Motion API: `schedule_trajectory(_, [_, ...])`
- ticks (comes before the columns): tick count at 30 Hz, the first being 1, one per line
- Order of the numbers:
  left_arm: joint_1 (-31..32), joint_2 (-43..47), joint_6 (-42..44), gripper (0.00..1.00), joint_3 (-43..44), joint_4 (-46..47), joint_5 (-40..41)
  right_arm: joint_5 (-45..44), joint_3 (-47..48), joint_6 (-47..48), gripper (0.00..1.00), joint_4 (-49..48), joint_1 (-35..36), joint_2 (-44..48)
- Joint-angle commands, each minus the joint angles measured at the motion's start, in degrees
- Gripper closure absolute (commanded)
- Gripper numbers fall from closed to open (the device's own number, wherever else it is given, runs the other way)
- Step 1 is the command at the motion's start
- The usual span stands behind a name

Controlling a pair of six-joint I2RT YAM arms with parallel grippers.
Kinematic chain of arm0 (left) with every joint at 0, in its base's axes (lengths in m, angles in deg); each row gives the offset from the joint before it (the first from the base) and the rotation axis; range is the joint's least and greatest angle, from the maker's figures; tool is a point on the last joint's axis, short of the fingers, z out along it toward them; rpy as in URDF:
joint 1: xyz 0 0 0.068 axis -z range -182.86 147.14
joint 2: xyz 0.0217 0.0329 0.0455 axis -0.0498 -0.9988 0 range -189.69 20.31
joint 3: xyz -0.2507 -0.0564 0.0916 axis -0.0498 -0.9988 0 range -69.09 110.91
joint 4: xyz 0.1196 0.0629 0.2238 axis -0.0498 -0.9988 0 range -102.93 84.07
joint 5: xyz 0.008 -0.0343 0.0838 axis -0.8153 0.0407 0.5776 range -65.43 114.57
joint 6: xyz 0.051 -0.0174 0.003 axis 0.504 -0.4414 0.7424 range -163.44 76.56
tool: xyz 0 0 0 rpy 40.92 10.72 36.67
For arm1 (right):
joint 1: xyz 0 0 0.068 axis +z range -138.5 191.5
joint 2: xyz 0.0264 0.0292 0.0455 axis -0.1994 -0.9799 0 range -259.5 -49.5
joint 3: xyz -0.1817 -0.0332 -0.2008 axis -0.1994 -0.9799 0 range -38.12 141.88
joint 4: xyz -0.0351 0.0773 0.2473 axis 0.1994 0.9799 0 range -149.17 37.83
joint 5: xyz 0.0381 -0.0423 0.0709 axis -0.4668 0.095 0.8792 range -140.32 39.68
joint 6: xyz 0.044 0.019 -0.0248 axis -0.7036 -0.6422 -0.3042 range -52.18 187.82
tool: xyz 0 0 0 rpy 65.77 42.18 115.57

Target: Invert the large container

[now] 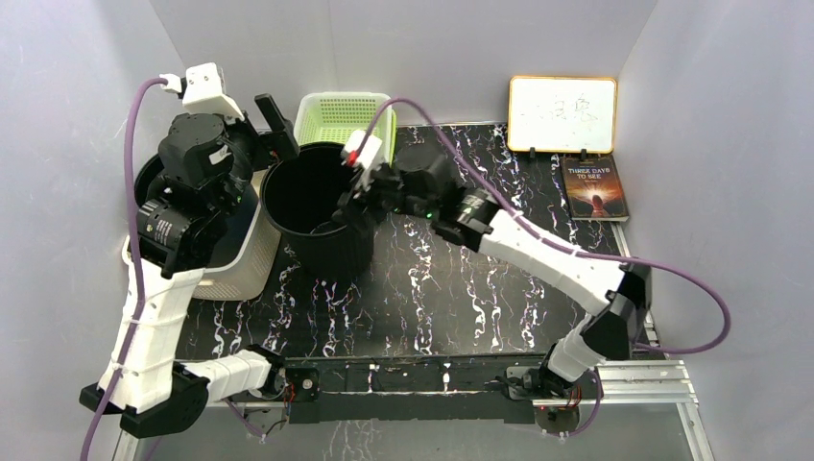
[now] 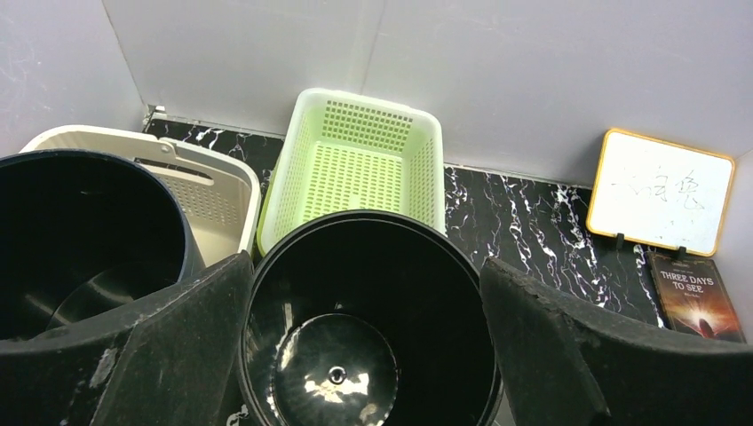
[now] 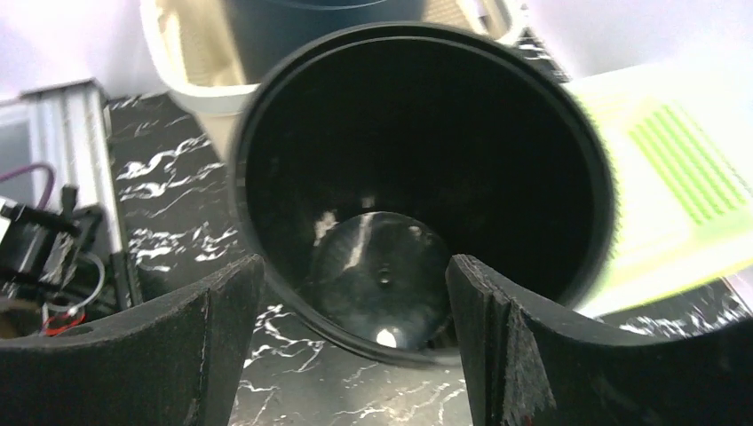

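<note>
Jaws apart on both left gripper (image 2: 364, 275) and right gripper (image 3: 353, 266), flanking the large black round plastic container (image 1: 305, 192), upright on the marbled black table (image 1: 461, 288), mouth up, axis vertical. Dark paperback book (image 1: 595, 187) reads "THREE DAYS TO SEE".

We see that the large container (image 1: 312, 197) is plain black, with a glossy bottom. A second container (image 2: 80, 231) is black too. The table (image 1: 432, 288) is black marble with thin white veins. The plastic basket (image 1: 336, 115) is light green with a grid of small holes, and the laundry basket (image 1: 245, 259) is cream. The whiteboard (image 1: 562, 113) is white in an orange frame. The book (image 1: 595, 187) is dark brown with white letters. The right arm (image 1: 547, 254) has white shells and black joints.
</note>
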Motion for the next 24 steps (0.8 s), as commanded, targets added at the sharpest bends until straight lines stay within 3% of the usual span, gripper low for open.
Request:
schedule_trajectory(1, [0.25,1.58,0.3,0.02,0.55,1.13,0.92,2.77,5.86,7.05,0.28,1.42,4.82,-4.08])
schedule_trajectory(16, [0.26,4.92,0.89,0.02,-3.42,0.94,1.91,8.53,11.26,12.54,0.32,6.74,6.42,-11.87])
schedule_trajectory(21, [0.26,6.0,1.03,0.02,-4.96,1.11,2.72,8.97,13.56,13.35,0.44,9.08,6.53,-16.42])
schedule_trajectory(24, [0.26,6.27,1.22,0.02,-4.76,1.18,2.81,7.95,14.31,13.41,0.59,9.77,6.62,-17.37])
